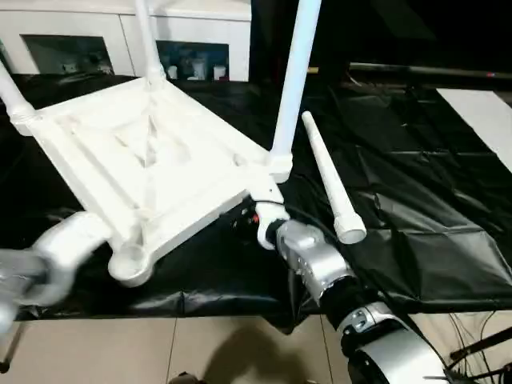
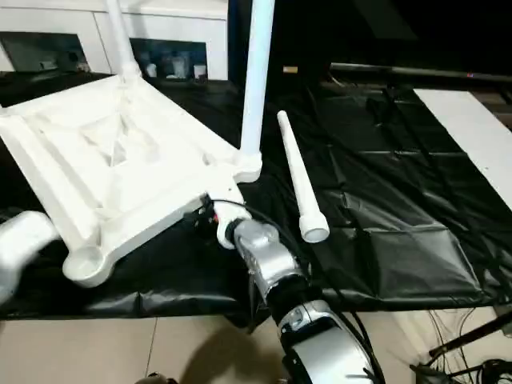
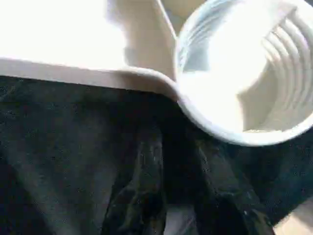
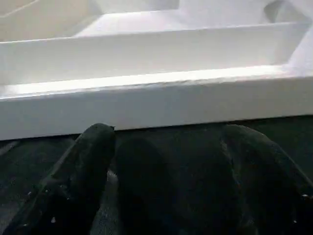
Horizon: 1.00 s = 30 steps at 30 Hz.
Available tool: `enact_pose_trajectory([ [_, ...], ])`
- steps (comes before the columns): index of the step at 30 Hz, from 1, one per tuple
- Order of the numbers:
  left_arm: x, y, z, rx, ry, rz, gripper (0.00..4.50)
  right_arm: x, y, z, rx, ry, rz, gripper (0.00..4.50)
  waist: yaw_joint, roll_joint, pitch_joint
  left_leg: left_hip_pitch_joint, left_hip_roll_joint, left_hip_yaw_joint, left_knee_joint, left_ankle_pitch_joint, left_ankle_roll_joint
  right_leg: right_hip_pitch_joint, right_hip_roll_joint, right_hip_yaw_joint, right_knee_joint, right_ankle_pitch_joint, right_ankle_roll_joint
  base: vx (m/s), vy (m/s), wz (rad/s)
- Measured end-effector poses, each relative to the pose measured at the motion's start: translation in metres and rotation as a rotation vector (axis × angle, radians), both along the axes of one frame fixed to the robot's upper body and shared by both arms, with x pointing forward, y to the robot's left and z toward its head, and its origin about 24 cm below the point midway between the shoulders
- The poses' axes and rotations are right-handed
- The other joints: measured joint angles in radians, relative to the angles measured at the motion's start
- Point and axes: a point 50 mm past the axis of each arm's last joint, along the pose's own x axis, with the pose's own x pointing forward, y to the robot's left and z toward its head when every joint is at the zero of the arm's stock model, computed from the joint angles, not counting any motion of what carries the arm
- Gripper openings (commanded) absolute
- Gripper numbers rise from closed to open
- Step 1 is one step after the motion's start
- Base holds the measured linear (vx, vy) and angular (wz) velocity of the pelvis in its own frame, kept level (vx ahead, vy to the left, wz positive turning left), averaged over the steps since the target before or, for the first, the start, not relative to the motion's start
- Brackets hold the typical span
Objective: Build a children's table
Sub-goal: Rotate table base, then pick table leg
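Head view: children's table (image 1: 152,172) upside down on black sheet (image 1: 416,200), three legs socketed, loose leg (image 1: 328,176) just beside its right edge; left wrist: empty corner socket (image 3: 244,73) close (left tool state cannot tell); right wrist: right tool (image 4: 161,161) fingers apart, near table's rim.

Tabletop (image 1: 152,172) upside down on left half of counter (image 1: 416,240), near corner socket (image 1: 130,264) at counter's front edge. Three legs stand in its sockets: far-left (image 1: 14,100), far (image 1: 148,40), right-hand (image 1: 294,80). Fourth leg (image 1: 330,180) lies loose on counter just right of tabletop, wide end toward front edge. My right gripper (image 4: 166,161) at tabletop's front rim. Cabinet (image 1: 120,36) behind counter's back edge.
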Motion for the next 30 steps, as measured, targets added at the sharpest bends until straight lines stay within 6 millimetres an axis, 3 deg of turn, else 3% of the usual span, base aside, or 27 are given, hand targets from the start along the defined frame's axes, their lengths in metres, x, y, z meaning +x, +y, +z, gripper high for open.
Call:
enact_pose_trajectory([
  [10,0.031,-0.027,-0.017,-0.104,-0.157,0.066,0.93,0.003,-0.003,0.006,0.086,-0.034,-0.011,3.83,0.016,0.0,0.0,0.0,0.0,-0.001,0.001,0.0,0.0,0.0,0.0,-0.001,0.002,0.002,-0.001,0.0,0.0,0.0],
  [14,0.045,-0.042,-0.022,-0.132,-0.228,0.073,0.93,0.01,-0.01,0.026,0.111,-0.125,-0.054,3.83,0.021,0.002,0.001,-0.001,0.0,-0.001,0.003,0.0,0.0,0.001,0.0,-0.001,0.002,0.002,0.0,0.0,0.0,0.0],
  [17,0.056,-0.058,-0.02,-0.147,-0.289,0.04,0.93,0.016,-0.034,0.037,0.106,-0.172,-0.139,3.83,0.024,0.007,0.002,-0.002,0.0,-0.001,0.006,0.0,0.0,0.003,0.0,0.001,0.002,0.002,0.0,0.0,0.0,0.0],
  [23,0.083,-0.067,-0.014,-0.108,-0.477,0.059,0.93,0.022,-0.088,0.048,0.045,-0.179,-0.29,3.83,0.018,0.02,0.003,-0.003,0.0,-0.003,0.006,0.0,0.0,0.003,0.001,0.0,0.001,0.003,0.002,0.0,0.0,0.0],
  [30,0.093,-0.073,-0.003,-0.099,-0.589,0.072,1.0,0.027,-0.117,0.055,-0.131,-0.133,-0.409,3.99,-0.002,0.039,0.001,-0.003,0.001,-0.003,0.006,0.001,0.0,0.001,0.002,0.001,0.001,0.003,0.002,0.0,0.0,0.0],
])
